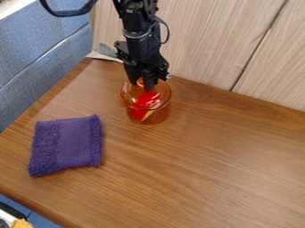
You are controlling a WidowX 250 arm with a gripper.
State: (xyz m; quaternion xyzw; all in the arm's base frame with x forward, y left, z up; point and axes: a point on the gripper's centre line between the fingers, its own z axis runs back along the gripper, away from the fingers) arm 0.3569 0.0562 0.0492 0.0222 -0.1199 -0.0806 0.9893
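Observation:
The black gripper [141,84] hangs straight down at the back of the table, right over the clear amber pot [156,116]. Its tip is at the pot's rim, close around a small orange knob [140,82] that looks like part of a clear lid; whether it grips the knob I cannot tell. Inside the pot, seen through the amber wall, lies a bright red thing [145,101] with a small yellowish part at its lower end. To the front left of the pot a folded purple cloth [67,144] lies flat on the wood.
The brown wooden table [220,164] meets a light wood panel wall [208,40] close behind the pot. A blue padded surface [35,53] runs along the left edge. Some grey material [105,53] lies at the back left corner. A yellow piece [21,223] shows at the bottom left, beyond the table edge.

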